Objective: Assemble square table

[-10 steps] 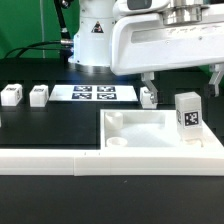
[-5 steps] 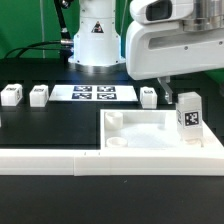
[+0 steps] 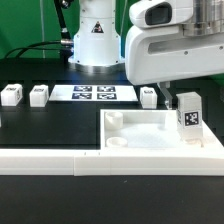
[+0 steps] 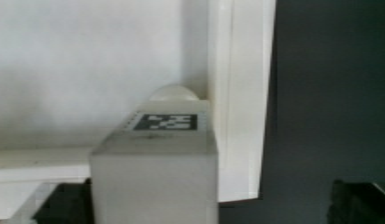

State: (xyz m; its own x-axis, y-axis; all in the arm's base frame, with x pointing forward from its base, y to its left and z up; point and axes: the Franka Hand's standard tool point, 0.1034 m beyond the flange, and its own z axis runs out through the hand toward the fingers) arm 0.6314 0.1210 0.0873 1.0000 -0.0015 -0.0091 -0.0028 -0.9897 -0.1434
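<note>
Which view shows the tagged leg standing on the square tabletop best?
The exterior view: the leg stands whole and upright on the tabletop, tag facing the camera. The wrist view shows it close but cropped, one tag visible.

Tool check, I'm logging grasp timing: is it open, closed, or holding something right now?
Tool: open, holding nothing; it straddles the upright leg, with a gap showing on one side.

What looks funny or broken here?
Nothing looks broken or spilled. One leg stands upright on the white slab, toward the exterior view's right, while three other legs sit on the black tabletop. It looks placed, not fallen.
</note>
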